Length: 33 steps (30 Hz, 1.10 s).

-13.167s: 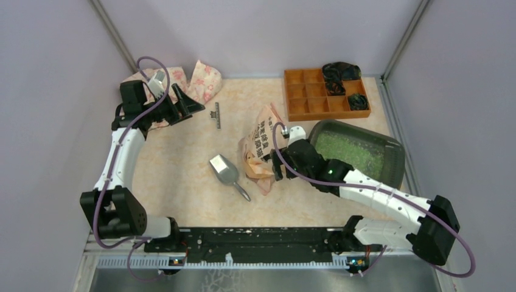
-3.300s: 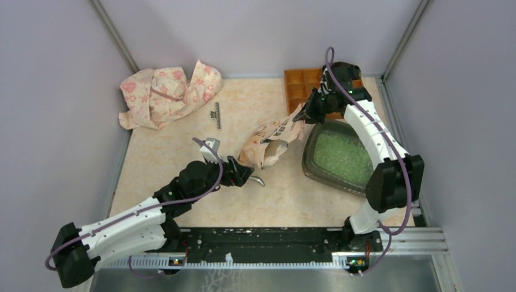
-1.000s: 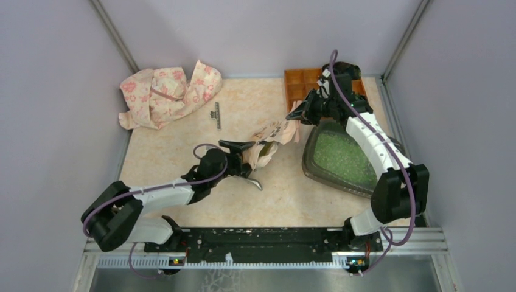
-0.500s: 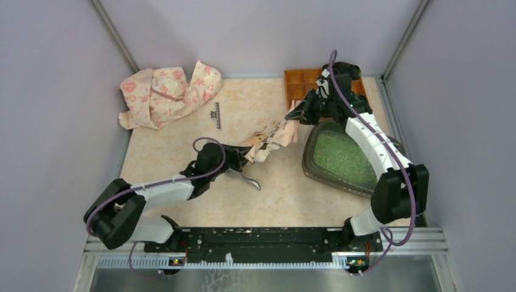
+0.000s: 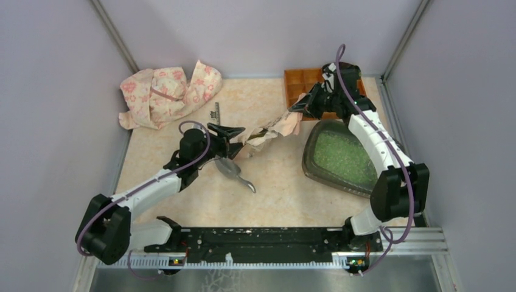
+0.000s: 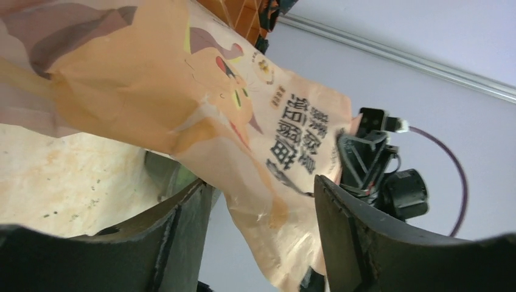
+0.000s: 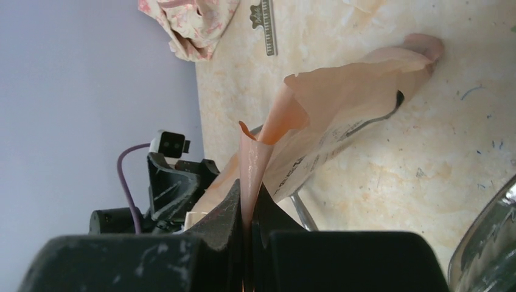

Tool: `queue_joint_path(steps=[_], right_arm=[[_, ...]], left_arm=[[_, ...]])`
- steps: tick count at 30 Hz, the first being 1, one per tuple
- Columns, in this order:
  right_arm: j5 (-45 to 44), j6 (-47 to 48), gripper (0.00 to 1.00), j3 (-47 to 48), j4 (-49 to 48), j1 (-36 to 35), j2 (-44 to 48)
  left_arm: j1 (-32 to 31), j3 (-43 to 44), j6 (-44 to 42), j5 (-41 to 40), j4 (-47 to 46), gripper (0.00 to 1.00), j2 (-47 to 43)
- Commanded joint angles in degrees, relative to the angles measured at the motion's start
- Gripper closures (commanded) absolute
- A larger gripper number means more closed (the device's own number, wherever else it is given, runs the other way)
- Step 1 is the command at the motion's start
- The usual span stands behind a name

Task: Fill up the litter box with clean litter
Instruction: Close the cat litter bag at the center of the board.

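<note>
Bag (image 5: 275,128), one, clenched by right pincer (image 5: 298,109); left pincer (image 6: 260,181) gapes around it.

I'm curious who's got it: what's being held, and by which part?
The right gripper pinches the bag by a thin edge; the left gripper is open around its other end.

The litter box (image 5: 309,163) is a dark grey-green, rounded-rectangular plastic tray with a raised rim. It sits flat at centre right of the top view, turned slightly askew to the frame edges. Clean litter (image 5: 338,155), a mass of tiny light-green granules, covers its floor.
</note>
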State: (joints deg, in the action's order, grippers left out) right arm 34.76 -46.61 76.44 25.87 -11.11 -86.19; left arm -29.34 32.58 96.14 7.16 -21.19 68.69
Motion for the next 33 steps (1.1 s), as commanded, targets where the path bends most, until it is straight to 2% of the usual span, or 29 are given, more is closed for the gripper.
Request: queue_joint_path(steps=[1,2,4,5,11,14,16,20,24,33], right_arm=[[0.9,-4.1,1.00,7.0,-8.7,0.6,-2.1],[0.9,-6.1,1.00,7.4,-10.2,0.6,-2.8],[0.4,-10.5,1.00,7.7,-13.2,0.5,-4.0],[-0.2,-12.4,1.00,7.6,-14.6,0.4,-4.4],[-6.9,-19.2,1.00,2.9,-20.7,-1.6,-3.1],[-9.3,-21.8,1.00,0.3,-23.9,-2.9,-2.3],[-10.4,-23.1,1.00,-1.0,-25.3,-3.7,-1.7],[-12.9,-24.5,1.00,-3.1,-27.4,-4.9,0.0],[-16.3,-26.6,1.00,-6.0,-28.8,-6.2,2.9],[-17.0,-28.9,1.00,-10.6,-31.2,-6.5,7.5]], left_arm=[[1.4,2.9,-3.8,3.4,1.2,0.29,1.5],[1.3,3.4,-4.3,4.2,1.7,0.26,1.9],[1.3,5.1,-4.5,5.2,4.6,0.06,2.5],[1.3,5.5,-4.5,5.5,5.2,0.02,2.6],[1.3,6.0,-2.9,6.4,5.3,0.01,2.5],[1.3,7.5,-2.7,7.4,8.6,0.01,3.5],[1.3,7.3,-2.3,7.1,10.0,0.01,3.8],[1.2,4.7,0.2,6.6,7.0,0.01,4.2],[1.1,7.3,0.8,8.2,9.3,0.01,7.0],[0.6,8.3,3.7,6.4,10.6,0.01,8.4]])
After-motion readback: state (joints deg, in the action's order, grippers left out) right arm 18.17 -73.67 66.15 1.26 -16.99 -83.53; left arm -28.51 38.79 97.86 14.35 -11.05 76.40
